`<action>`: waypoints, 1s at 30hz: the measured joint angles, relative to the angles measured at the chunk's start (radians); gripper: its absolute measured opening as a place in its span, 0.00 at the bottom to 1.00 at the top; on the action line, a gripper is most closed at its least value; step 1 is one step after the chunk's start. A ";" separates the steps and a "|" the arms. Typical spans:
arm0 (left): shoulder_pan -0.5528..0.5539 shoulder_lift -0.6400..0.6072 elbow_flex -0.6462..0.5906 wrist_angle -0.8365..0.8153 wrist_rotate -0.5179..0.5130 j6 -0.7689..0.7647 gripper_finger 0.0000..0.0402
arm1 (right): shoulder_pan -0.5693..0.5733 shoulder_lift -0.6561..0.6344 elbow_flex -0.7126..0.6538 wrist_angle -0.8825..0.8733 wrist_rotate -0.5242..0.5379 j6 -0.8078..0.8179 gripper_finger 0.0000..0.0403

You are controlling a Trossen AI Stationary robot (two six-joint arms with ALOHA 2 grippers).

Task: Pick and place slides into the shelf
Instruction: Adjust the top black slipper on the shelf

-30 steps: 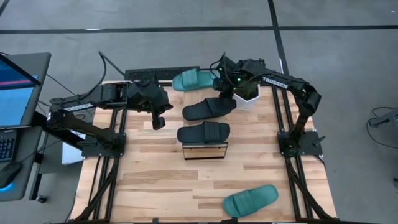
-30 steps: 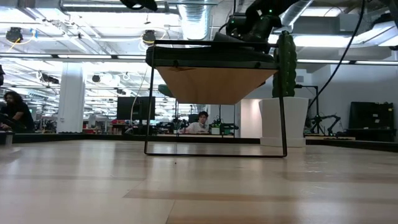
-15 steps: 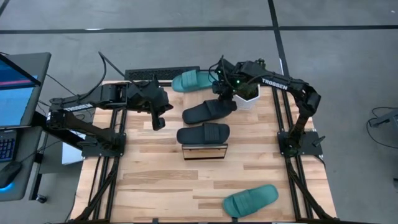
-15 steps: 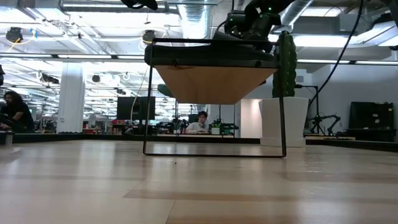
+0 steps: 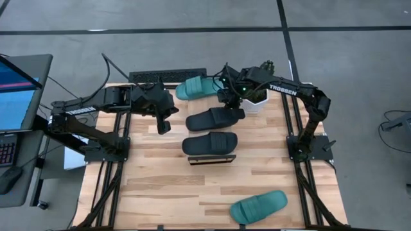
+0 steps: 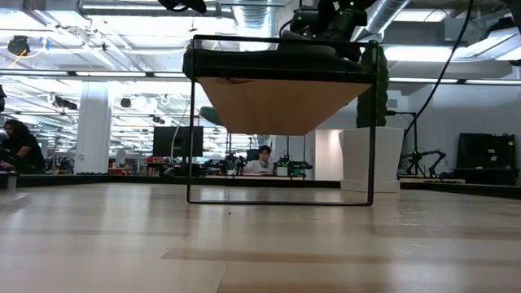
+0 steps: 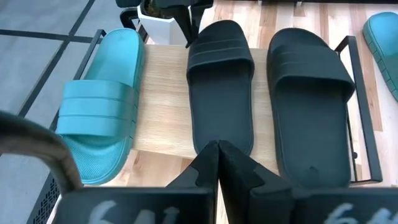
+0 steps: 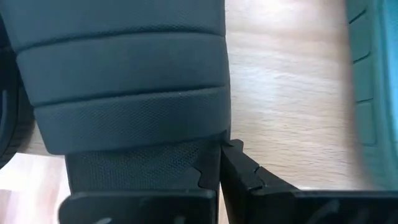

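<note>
The shelf (image 7: 165, 93) stands at the far middle of the surface (image 5: 192, 186), and three slides lie side by side on its light-wood top: a teal slide (image 5: 199, 85) at the far end, a black slide (image 5: 215, 118) in the middle, and a second black slide (image 5: 209, 143) at the near end. A fourth, teal slide (image 5: 258, 205) lies off the shelf on the near right part of the surface, well apart from the rest. A white pot with a cactus (image 5: 255, 99) stands just beside the shelf's far right corner.

The right pincer (image 5: 226, 101) sits at the strap end of the middle black slide; its wrist view shows the fingers together right at that slide's edge, though whether they pinch it I cannot tell. The left pincer (image 5: 163, 124) hovers left of the shelf, fingers together and holding nothing.

Compared with a second ago, the middle black slide has swung from a slant to lie nearly parallel with its neighbours, and the right pincer has shifted slightly toward the near side with it. In the overhead view the near black slide and the shelf's front rail have also moved slightly. The left arm has not moved.
</note>
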 joint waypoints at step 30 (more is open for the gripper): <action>0.000 0.000 0.000 -0.001 0.000 0.004 0.00 | 0.012 0.071 0.090 0.072 0.007 -0.018 0.00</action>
